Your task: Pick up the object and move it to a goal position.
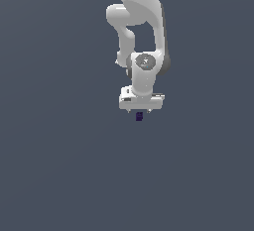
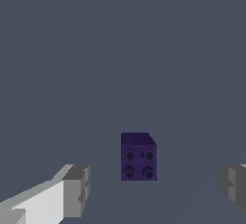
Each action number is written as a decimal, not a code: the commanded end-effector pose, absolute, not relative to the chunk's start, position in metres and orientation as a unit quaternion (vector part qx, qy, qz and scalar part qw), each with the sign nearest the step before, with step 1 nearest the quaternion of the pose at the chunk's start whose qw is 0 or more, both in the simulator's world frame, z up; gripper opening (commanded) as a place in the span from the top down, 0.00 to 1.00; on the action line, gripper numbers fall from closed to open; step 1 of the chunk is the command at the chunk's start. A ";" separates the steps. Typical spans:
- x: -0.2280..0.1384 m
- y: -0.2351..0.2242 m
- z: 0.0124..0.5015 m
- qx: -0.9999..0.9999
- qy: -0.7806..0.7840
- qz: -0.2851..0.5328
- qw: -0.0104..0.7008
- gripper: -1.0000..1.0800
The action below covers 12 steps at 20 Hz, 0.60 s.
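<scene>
The object (image 2: pixel 139 156) is a small dark purple cube with four round dimples on one face, lying on the flat grey floor (image 2: pixel 120 50). In the wrist view it sits between my two grey fingertips (image 2: pixel 77 189), closer to one of them, and touches neither. My gripper (image 2: pixel 156 187) is open, its jaws wide apart. In the exterior view the white gripper (image 1: pixel 140 110) points straight down, and the cube (image 1: pixel 139 116) shows just beneath the hand. I cannot tell how high the fingertips are above the floor.
The white arm (image 1: pixel 141 27) reaches down from the top of the exterior view. All around is the same plain grey floor (image 1: pixel 59 165), with no other object or goal marker showing.
</scene>
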State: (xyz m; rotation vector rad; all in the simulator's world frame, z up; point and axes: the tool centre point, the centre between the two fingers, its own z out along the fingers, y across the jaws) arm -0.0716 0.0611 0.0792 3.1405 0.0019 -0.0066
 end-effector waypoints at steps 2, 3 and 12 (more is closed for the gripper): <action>-0.078 0.066 0.073 1.000 0.000 0.000 0.000 0.04; -0.079 0.066 0.073 1.000 0.000 0.000 0.000 0.04; -0.079 0.067 0.062 1.000 0.000 -0.001 0.000 0.04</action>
